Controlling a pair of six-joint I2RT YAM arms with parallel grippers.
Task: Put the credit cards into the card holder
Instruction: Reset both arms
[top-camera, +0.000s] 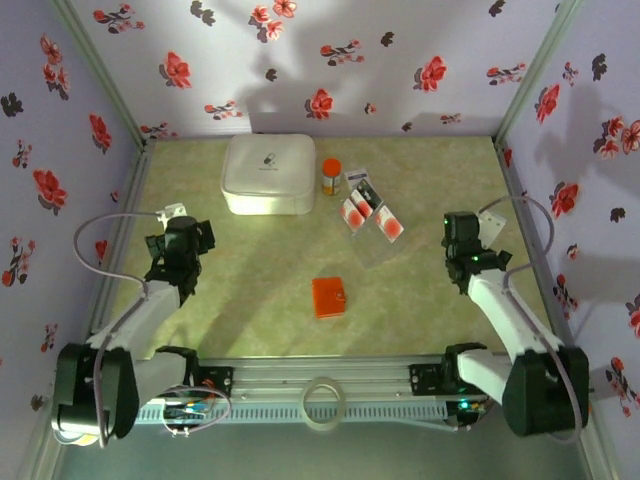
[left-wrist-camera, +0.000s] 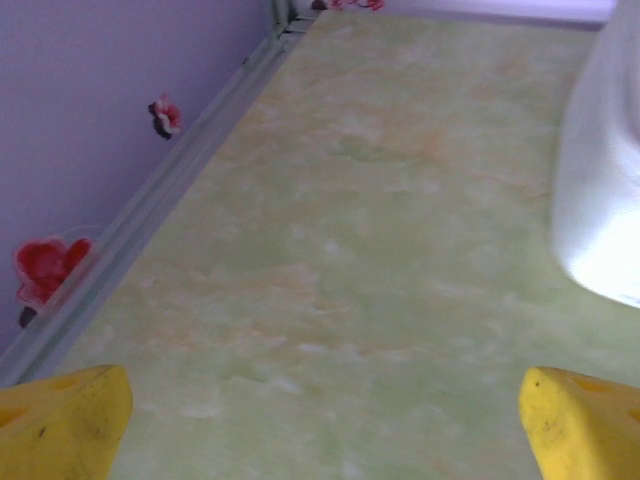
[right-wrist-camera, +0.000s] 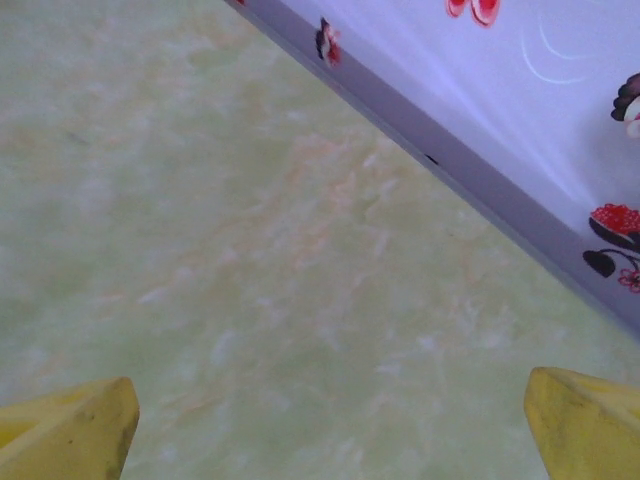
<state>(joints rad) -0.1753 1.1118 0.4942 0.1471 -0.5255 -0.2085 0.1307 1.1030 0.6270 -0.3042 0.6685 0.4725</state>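
Top view: the card holder (top-camera: 329, 297) is seen closed, near the centre. The credit cards (top-camera: 367, 212) are fanned farther back, right of the white box (top-camera: 267, 173), untouched.

Left wrist view: the left gripper (left-wrist-camera: 320, 435) is held spread wide over the bare table (left-wrist-camera: 350, 250).

Right wrist view: the right gripper (right-wrist-camera: 330, 430) is likewise released with nothing grasped, presumably readied for a first pick.

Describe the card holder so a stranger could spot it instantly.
Start at the big white rounded box at the far side of the table, then come toward the near edge. The card holder is the flat orange-red square lying alone mid-table, not the upright orange bottle beside the box.
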